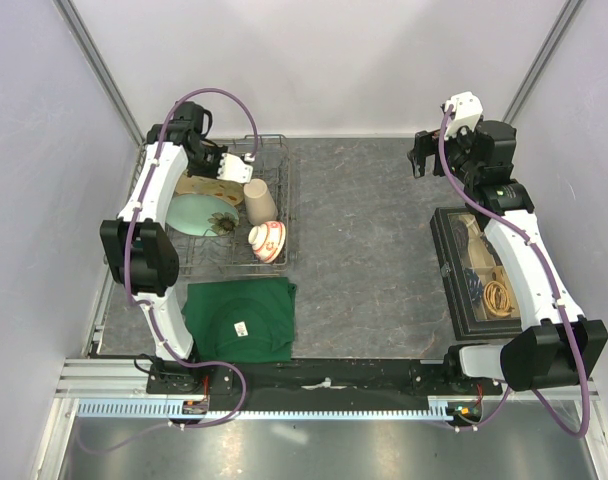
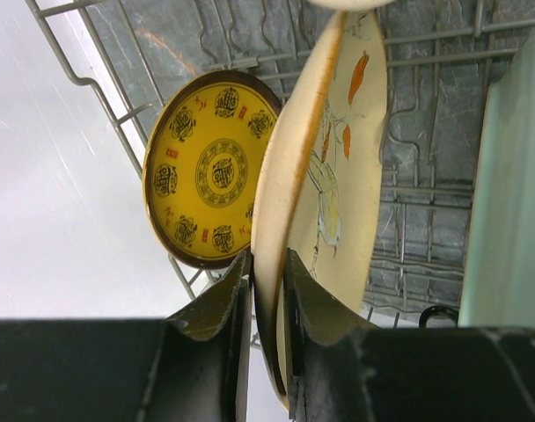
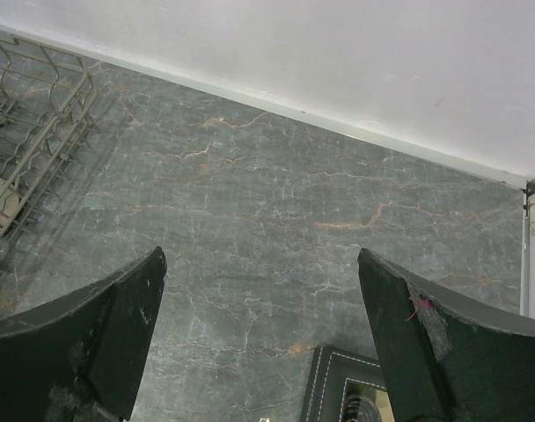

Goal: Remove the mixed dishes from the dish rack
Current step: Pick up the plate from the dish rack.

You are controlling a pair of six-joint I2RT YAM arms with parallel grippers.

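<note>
On the grey table (image 1: 364,230), the rack (image 1: 286,215) at left holds three upright plates, with a cup (image 1: 260,200) and a bowl (image 1: 267,240) along its right side. The left gripper (image 2: 267,260) pinches the rim of the cream plate (image 2: 325,176), which stands between the yellow plate (image 2: 210,167) and the teal plate (image 2: 509,176). The right gripper (image 3: 260,257), jaws spread wide, hangs above the table, well apart from the rack.

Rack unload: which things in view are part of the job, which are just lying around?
Job: dish rack, cream floral plate (pinched by left gripper), yellow-and-dark patterned plate, pale teal plate, tall beige cup, small red-and-white bowl.
Lying about: dark green folded cloth, black compartment box.
</note>
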